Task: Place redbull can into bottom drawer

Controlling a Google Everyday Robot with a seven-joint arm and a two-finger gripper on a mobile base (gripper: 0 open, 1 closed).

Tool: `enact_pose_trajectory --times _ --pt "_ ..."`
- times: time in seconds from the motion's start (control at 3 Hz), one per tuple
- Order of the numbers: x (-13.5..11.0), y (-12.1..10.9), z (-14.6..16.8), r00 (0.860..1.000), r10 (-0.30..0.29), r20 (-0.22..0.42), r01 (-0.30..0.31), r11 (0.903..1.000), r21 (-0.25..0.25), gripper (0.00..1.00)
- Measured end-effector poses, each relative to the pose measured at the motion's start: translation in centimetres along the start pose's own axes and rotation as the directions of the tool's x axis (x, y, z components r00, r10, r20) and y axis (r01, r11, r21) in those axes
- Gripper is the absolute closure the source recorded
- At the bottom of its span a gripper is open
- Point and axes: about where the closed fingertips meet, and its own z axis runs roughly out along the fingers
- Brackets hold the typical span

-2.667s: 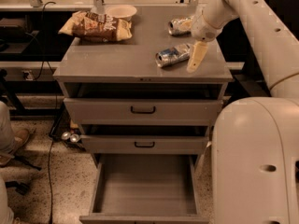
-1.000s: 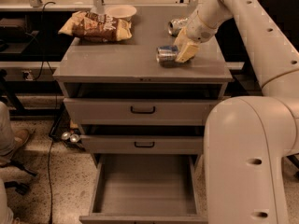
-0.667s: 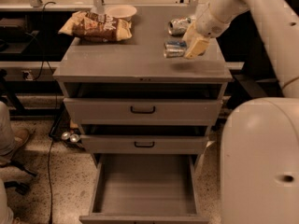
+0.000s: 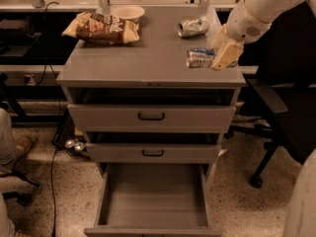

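Camera view: over cabinet (image 4: 143, 63) right edge, gripper (image 4: 218, 59) clasps horizontal redbull can (image 4: 199, 58), end leftward.

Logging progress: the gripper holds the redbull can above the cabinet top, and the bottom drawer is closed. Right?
Not quite. The camera view shows the bottom drawer pulled open. The gripper does hold the redbull can above the cabinet top.

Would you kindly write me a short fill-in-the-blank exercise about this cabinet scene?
1. The tool is shut on the redbull can over the ____ of the cabinet.
2. The bottom drawer is pulled ____.
3. The number of drawers with black handles is ____.
Missing words: top; open; two.
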Motion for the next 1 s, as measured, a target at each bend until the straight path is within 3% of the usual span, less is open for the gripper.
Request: enact_pose_trajectory --times 0.33,0.67,1.0 --pt "0.0 0.1 0.2 1.0 0.001 0.003 -0.001 1.0 -0.004 1.0" --pt "0.6 2.1 2.1 0.999 0.024 0.025 -0.023 0.9984 -0.052 1.0" --pt "-1.2 5.1 2.7 0.992 0.047 0.121 -0.041 0.9978 -0.053 1.0"
